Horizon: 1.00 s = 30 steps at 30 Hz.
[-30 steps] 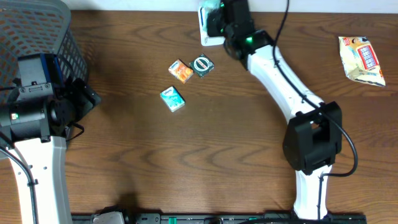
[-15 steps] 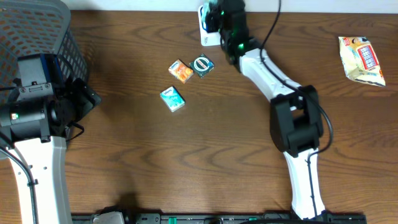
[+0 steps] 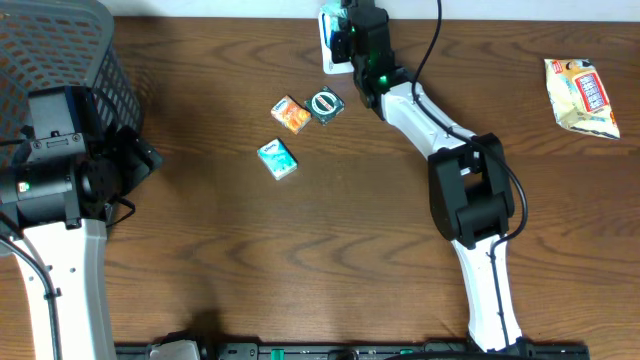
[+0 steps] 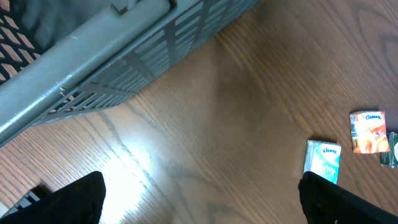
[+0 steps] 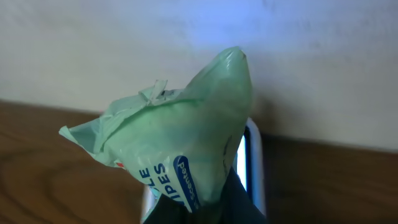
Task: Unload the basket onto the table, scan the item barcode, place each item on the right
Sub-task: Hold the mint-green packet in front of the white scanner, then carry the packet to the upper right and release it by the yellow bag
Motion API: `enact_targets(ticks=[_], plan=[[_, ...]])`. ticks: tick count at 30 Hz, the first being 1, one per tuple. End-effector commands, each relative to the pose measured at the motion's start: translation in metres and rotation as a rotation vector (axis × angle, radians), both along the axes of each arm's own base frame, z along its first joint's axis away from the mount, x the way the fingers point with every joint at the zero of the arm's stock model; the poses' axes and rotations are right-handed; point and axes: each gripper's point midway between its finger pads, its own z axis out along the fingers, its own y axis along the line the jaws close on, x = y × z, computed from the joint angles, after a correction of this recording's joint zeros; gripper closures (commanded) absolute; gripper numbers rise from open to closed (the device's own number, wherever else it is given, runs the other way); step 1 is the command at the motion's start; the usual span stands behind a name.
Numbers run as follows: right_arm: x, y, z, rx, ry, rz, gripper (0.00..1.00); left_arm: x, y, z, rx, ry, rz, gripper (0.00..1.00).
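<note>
Now: your right tool (image 3: 348, 30) is clamped on the green wipes packet (image 5: 180, 143), over the white scanner (image 3: 328, 60) at 12 o'clock of the bench (image 3: 350, 250); left tool (image 4: 199, 199) gapes wide, empty

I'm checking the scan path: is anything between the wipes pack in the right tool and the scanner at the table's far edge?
Nothing visible does. The right tool grips the green wipes pack right in front of the white scanner, whose bluish glow shows just behind the pack.
</note>
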Motion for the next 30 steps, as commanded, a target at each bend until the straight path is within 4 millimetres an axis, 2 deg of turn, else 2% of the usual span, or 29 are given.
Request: enact_targets(ticks=[1,4,10,12,17,24,25,26,28,29,30], plan=[[0.004,-0.043,0.041,-0.050,-0.035,-0.129,0.99,0.000,0.001,0.001,-0.001,-0.003,0.013,0.02],[-0.001,-0.085,0.045,-0.111,0.022,-0.235,0.99,0.000,0.001,0.001,-0.001,-0.003,0.013,0.03],[-0.022,-0.176,0.047,-0.229,0.181,-0.327,0.99,0.000,0.001,0.001,-0.001,-0.003,0.013,0.02],[-0.032,-0.204,0.038,-0.303,0.251,-0.329,0.99,0.000,0.001,0.001,-0.001,-0.003,0.013,0.03],[-0.067,-0.269,-0.001,-0.471,0.482,-0.305,0.99,0.000,0.001,0.001,-0.001,-0.003,0.013,0.02],[-0.102,-0.354,-0.019,-0.451,0.635,-0.424,0.96,0.000,0.001,0.001,-0.001,-0.003,0.013,0.02],[-0.105,-0.364,-0.020,-0.446,0.648,-0.439,0.94,0.000,0.001,0.001,-0.001,-0.003,0.013,0.02],[-0.109,-0.373,-0.022,-0.441,0.658,-0.455,0.85,0.000,0.001,0.001,-0.001,-0.003,0.013,0.03],[-0.116,-0.390,-0.025,-0.432,0.677,-0.483,0.77,0.000,0.001,0.001,-0.001,-0.003,0.013,0.03],[-0.120,-0.398,-0.026,-0.424,0.688,-0.499,0.50,0.000,0.001,0.001,-0.001,-0.003,0.013,0.02],[-0.123,-0.404,-0.029,-0.412,0.696,-0.517,0.36,0.000,0.001,0.001,-0.001,-0.003,0.013,0.02]])
